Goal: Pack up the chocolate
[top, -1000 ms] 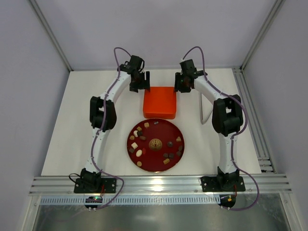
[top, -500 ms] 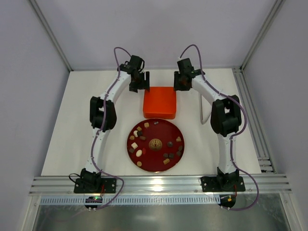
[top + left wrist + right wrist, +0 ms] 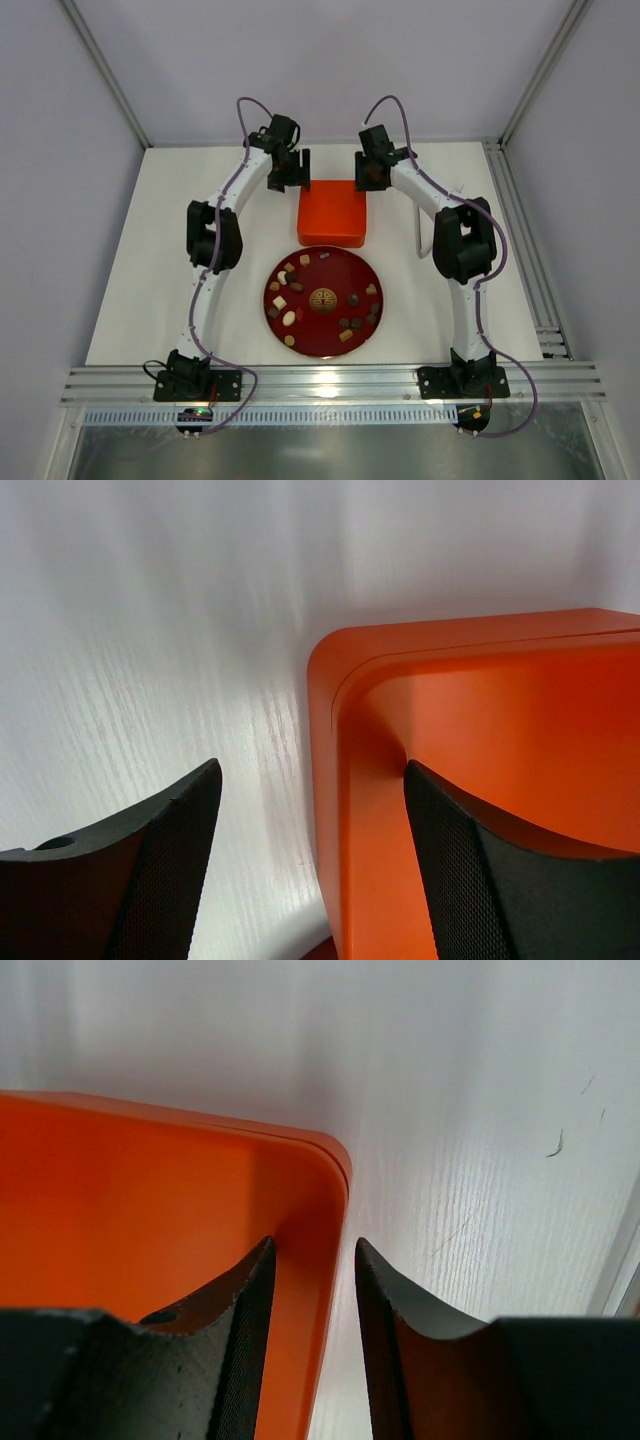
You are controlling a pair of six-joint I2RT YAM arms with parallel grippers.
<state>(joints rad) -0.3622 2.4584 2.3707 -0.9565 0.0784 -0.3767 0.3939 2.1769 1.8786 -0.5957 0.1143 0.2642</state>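
Jaws of both elbow-bent arms hang at the far corners of the smooth orange tray (image 3: 332, 212) in the top view; small chocolate (image 3: 289, 318) pieces lie scattered on the glossy dark red plate (image 3: 325, 275) just nearer than that tray. Left wrist: left jaws wide apart, astride the tray's rounded corner wall. Right wrist: right jaws close on either side of its rim; whether they are clamped, I cannot tell.

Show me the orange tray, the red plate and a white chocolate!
orange tray (image 3: 332, 212): top external view, middle of its flat top.
red plate (image 3: 346, 273): top external view, a bare red patch.
white chocolate (image 3: 280, 302): top external view, middle of the square piece.
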